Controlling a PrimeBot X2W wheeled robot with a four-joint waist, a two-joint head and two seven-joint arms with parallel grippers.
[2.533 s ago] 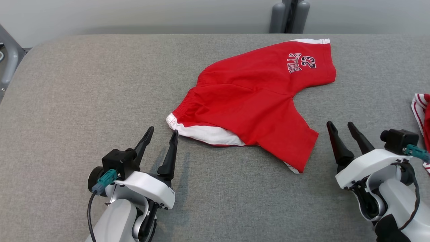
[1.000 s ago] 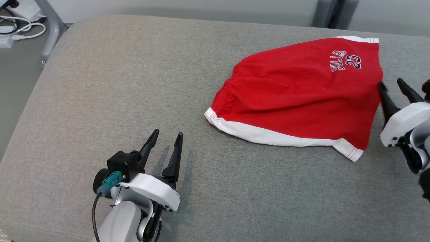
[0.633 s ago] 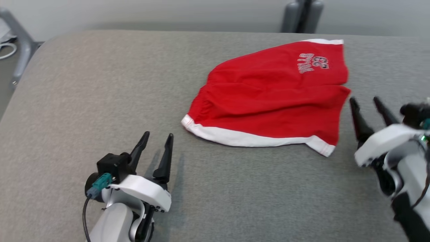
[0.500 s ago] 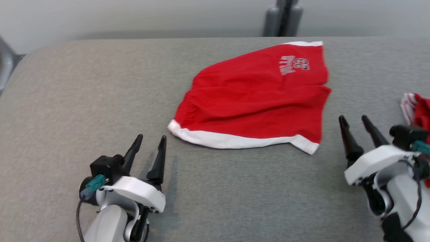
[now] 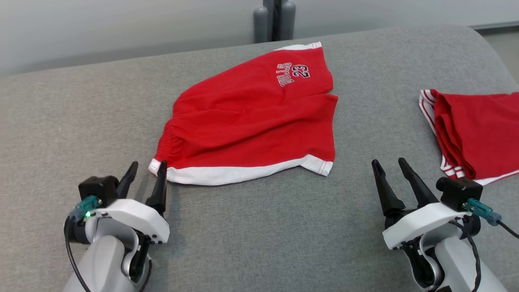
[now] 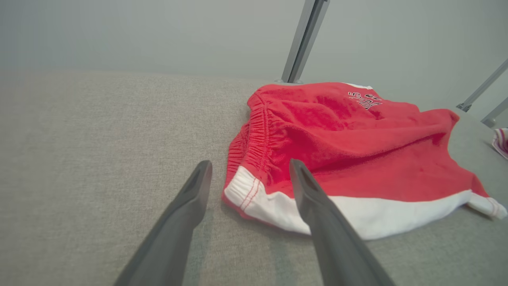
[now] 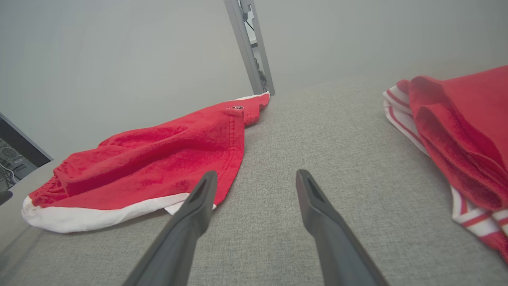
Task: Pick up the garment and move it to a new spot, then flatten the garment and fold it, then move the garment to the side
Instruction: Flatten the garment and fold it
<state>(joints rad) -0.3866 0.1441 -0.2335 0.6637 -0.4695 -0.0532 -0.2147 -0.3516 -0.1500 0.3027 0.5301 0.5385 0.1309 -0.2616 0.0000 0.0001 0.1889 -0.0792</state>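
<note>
Grey fabric tabletop (image 5: 263,243), folded red striped cloth (image 5: 478,125) at its right side, grey post (image 5: 274,20) behind, pale wall (image 5: 121,28)

Head view: high, facing forward and down over the grey desk (image 5: 259,243); wide, left pincer (image 5: 148,163) and right pincer (image 5: 387,160) at the lower corners.
Left wrist view: low, close, facing the waistband corner of the red shorts (image 5: 251,121).
Right wrist view: low, facing between shorts and second red garment (image 5: 478,125).
Shared: shorts, all three views.

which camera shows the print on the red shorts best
The head view: the print on the shorts lies whole, though sideways. The left wrist view catches it small and slanted; the right wrist view, a sliver.
</note>
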